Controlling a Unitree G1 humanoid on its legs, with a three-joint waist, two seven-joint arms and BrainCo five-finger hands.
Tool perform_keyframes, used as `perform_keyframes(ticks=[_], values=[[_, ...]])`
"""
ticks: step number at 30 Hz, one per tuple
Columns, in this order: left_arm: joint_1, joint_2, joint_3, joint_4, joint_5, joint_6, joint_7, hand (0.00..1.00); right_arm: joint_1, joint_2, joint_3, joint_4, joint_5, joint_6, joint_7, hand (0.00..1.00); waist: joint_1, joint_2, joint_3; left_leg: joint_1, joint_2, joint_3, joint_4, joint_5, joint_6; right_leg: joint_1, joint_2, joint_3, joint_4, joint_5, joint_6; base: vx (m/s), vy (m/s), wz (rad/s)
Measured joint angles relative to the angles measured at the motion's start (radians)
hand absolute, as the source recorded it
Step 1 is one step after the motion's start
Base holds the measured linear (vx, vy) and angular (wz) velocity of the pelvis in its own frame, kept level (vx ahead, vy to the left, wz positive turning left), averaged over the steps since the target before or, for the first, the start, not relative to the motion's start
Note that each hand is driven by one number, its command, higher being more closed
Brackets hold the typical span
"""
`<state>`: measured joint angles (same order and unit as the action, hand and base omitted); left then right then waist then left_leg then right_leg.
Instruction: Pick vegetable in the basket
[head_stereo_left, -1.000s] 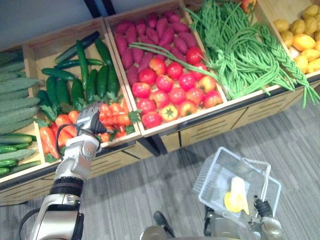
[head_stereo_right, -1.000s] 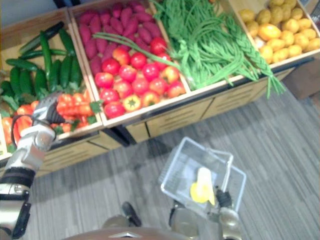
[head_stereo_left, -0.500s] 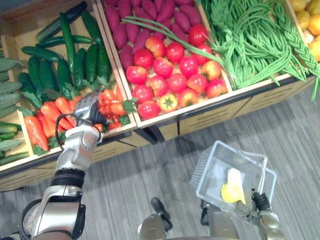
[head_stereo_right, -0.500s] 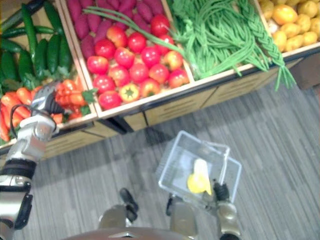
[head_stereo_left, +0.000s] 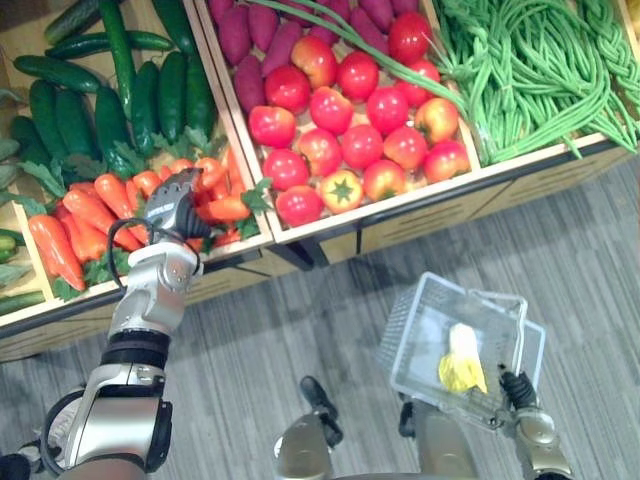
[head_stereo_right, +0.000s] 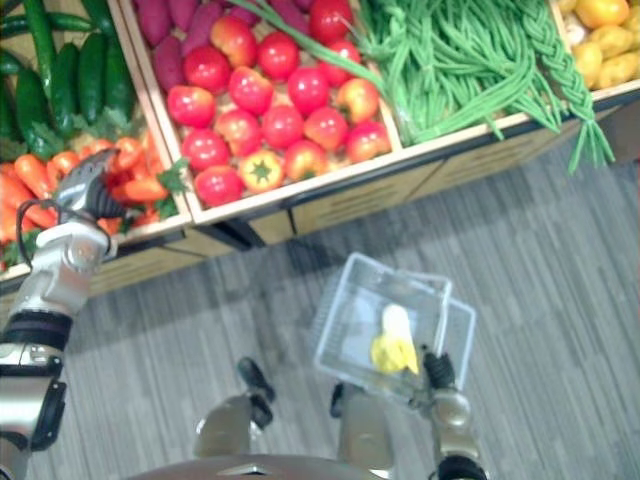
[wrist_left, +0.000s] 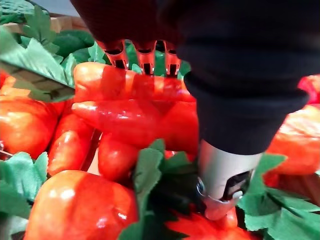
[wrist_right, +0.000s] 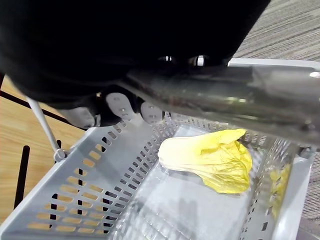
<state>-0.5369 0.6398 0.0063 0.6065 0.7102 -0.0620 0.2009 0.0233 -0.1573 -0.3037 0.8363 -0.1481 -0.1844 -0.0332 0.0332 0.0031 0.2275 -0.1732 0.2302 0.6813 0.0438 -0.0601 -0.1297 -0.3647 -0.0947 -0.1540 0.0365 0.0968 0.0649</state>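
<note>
Empty: left hand (head_stereo_left: 172, 205). Basket (head_stereo_left: 440, 285): right hand (head_stereo_left: 516, 390).

carrots (head_stereo_left: 85, 212) orange | tomatoes (head_stereo_left: 360, 110) red | basket (head_stereo_left: 408, 335) pale grey, perforated | leaf vegetable (head_stereo_left: 460, 362) yellow | floor (head_stereo_left: 600, 260) grey-striped

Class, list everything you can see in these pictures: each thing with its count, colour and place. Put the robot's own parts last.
cucumbers: many, dark green, back of left crate
carrots: many, orange with green leaves, front of left crate
sweet potatoes: many, purple-red, back of middle crate
tomatoes: many, red, front of middle crate
beans: a heap, green, right crate
yellow fruits: several, far right crate
crates: several, pale wood, in a row
basket: one, clear plastic, above the floor, lower right
leaf: one, yellow, in the basket
floor: grey planks
left hand: on the carrots
right hand: curled round the basket's handle
</note>
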Motion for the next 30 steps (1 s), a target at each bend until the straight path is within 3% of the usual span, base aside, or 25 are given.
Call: perform_keyframes(ticks=[1,2,10,21,24,26,27,28,29,30], values=[[-0.006,0.0,0.0,0.0,0.0,0.0,0.01,0.0,0.0,0.0,0.0,-0.004,0.0,0.0,0.0,1.0,0.0,0.0,0.005,0.0,0.001,0.002,0.0,0.0,0.0,-0.001,0.001,0.0,0.0,0.0,0.0,0.0,0.0,0.0],[-0.014,0.0,0.0,-0.001,0.0,0.002,0.015,1.0,-0.001,-0.001,0.001,-0.006,0.0,0.0,0.0,1.0,0.001,0.0,0.006,-0.004,0.001,0.004,0.0,0.0,0.0,-0.005,0.001,0.0,0.0,0.0,0.0,0.0,0.0,0.0],[-0.079,0.001,0.011,-0.007,-0.001,0.006,0.063,1.0,-0.008,-0.016,0.038,-0.017,0.0,0.001,-0.001,1.0,0.008,-0.002,0.011,-0.018,0.002,0.024,0.001,0.0,0.0,-0.028,0.004,0.01,0.001,0.002,0.002,0.01,-0.028,-0.06],[-0.035,0.001,-0.003,-0.001,-0.002,0.013,0.049,1.0,-0.021,-0.023,0.071,-0.012,0.0,0.002,-0.002,1.0,-0.001,-0.002,0.012,0.027,0.01,0.052,0.039,0.0,0.0,0.007,0.001,0.028,0.023,0.002,0.002,0.03,-0.021,-0.05],[-0.02,0.0,-0.002,-0.001,-0.002,0.007,0.048,1.0,-0.021,-0.024,0.074,-0.012,0.0,0.002,-0.001,1.0,-0.001,-0.002,0.012,0.031,0.018,0.055,0.078,0.0,0.0,0.014,-0.006,0.032,0.046,0.002,0.002,0.08,-0.022,0.0],[0.003,-0.004,0.001,-0.002,-0.002,0.007,0.045,1.0,-0.021,-0.019,0.074,-0.01,-0.001,0.006,-0.001,1.0,0.0,-0.01,0.016,0.014,0.056,0.058,0.227,-0.003,0.0,0.043,-0.023,0.042,0.068,0.002,0.002,0.13,-0.023,0.1],[0.021,-0.009,0.018,-0.015,-0.003,0.005,0.045,1.0,-0.023,-0.015,0.072,0.001,-0.001,0.007,-0.001,1.0,-0.002,-0.028,0.025,-0.021,0.073,0.061,0.25,-0.051,-0.02,0.073,-0.042,0.053,0.069,0.001,0.002,0.12,-0.01,0.15],[0.035,-0.01,0.024,-0.031,-0.005,0.005,0.045,1.0,-0.019,-0.023,0.071,0.005,-0.001,0.006,-0.001,1.0,-0.003,-0.02,0.022,-0.014,0.06,0.046,0.147,-0.046,-0.015,0.079,-0.04,0.05,0.073,0.001,0.002,0.18,0.092,-0.17],[0.074,-0.01,0.051,-0.079,-0.026,0.006,0.05,1.0,-0.017,-0.042,0.058,0.005,-0.004,0.006,0.001,1.0,0.006,0.023,0.017,-0.001,0.072,0.027,-0.062,0.154,0.028,0.087,-0.008,0.048,0.105,-0.021,0.015,0.12,0.145,-0.29],[0.078,-0.008,0.061,-0.083,-0.031,0.005,0.054,1.0,-0.017,-0.034,0.044,0.012,-0.006,0.006,0.0,1.0,0.011,0.016,0.015,0.009,0.068,0.035,-0.072,0.138,0.021,0.09,-0.018,0.047,0.122,-0.049,0.023,0.16,0.161,0.01]])
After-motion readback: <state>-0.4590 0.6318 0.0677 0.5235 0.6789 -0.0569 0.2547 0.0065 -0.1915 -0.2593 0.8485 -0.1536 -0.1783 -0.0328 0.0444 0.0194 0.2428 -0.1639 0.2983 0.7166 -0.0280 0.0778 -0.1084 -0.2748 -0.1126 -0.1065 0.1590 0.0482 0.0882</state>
